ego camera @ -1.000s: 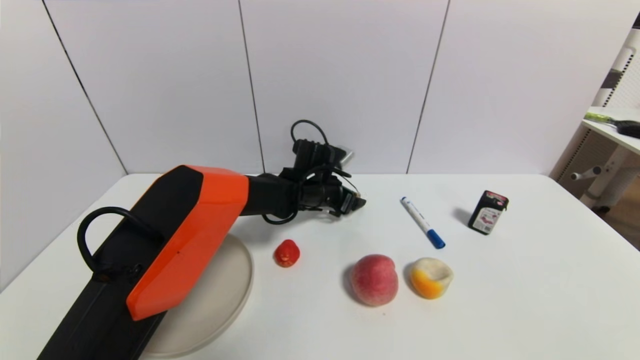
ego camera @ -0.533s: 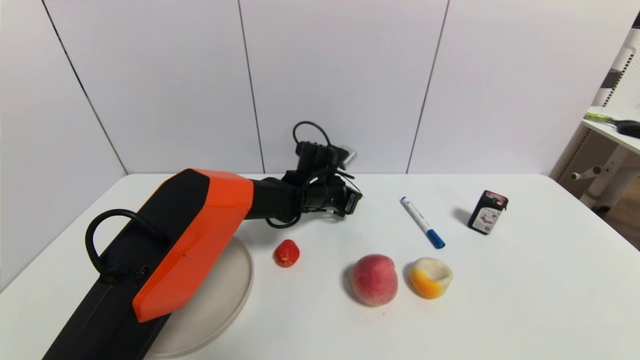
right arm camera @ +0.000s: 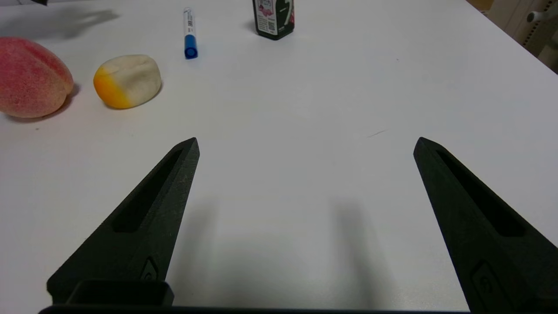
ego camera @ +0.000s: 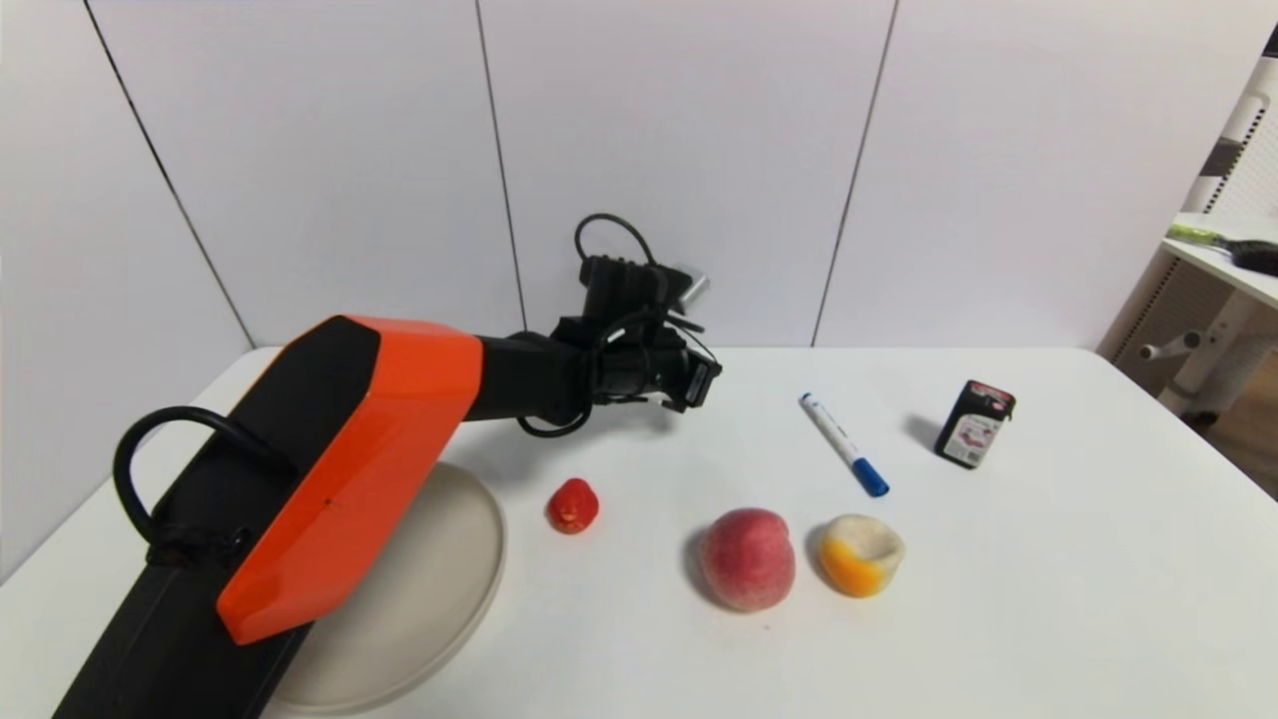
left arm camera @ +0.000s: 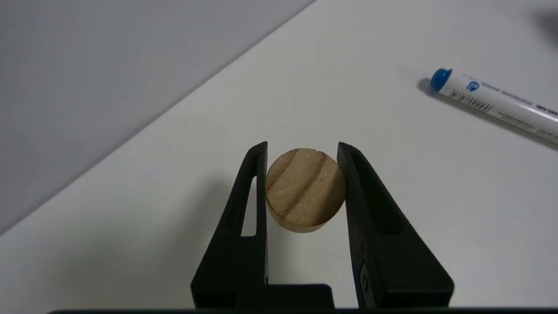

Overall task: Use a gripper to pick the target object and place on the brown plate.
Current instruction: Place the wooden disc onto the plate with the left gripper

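Note:
The target object (left arm camera: pixel 305 187) is a small tan rounded lump with shallow grooves. In the left wrist view it sits clamped between the two black fingers of my left gripper (left arm camera: pixel 302 150), lifted off the white table. In the head view the left gripper (ego camera: pixel 699 384) is near the back middle of the table, and the lump is hidden by it there. The brown plate (ego camera: pixel 449 569) lies at the front left, partly under my orange-and-black left arm. My right gripper (right arm camera: pixel 305 144) is open and empty, low over bare table; it does not show in the head view.
A small red toy (ego camera: pixel 573 504) lies right of the plate. A peach (ego camera: pixel 747 557) and an orange-and-cream cut fruit (ego camera: pixel 861 554) sit at the front middle. A blue-capped marker (ego camera: pixel 844 444) and a small dark carton (ego camera: pixel 973 423) lie further back right.
My left gripper has risen with the tan lump in it. Nothing else on the table has moved.

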You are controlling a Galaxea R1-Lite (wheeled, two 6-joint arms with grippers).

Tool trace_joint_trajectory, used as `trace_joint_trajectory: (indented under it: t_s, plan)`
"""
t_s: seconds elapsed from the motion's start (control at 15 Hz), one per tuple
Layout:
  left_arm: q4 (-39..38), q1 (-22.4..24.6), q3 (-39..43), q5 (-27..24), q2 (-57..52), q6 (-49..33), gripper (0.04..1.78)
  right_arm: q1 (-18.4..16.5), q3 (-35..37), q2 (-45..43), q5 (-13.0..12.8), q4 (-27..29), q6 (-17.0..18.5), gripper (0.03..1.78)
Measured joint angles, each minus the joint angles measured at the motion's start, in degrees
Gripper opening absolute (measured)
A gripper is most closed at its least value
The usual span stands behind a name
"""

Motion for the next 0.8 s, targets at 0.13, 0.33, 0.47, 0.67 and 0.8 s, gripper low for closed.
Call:
trace_joint_trajectory:
  t_s: [0.13, 0.33, 0.47, 0.67, 0.8]
  plan:
    - [0.43, -0.02, 1.84, 0.17, -4.11, 0.57, 0.52, 0.02, 0.0, 0.0, 0.0, 0.0, -0.02, 1.7]
    - [3.63, 0.88, 6.52, 3.51, -13.59, 3.0, 0.52, 0.04, 0.0, 0.0, -0.01, 0.0, -0.02, 1.7]
    - [7.7, 1.88, 9.4, 7.95, -21.33, 4.19, 0.52, 0.02, 0.0, 0.0, 0.0, 0.0, -0.02, 1.7]
    - [16.69, 4.9, 13.75, 13.45, -34.39, 5.0, 0.52, 0.02, 0.0, 0.0, 0.0, 0.0, 0.0, 1.7]
    - [21.94, 8.96, 17.91, 14.68, -43.13, 5.33, 0.52, 0.02, 0.0, 0.0, 0.02, 0.0, -0.02, 1.7]
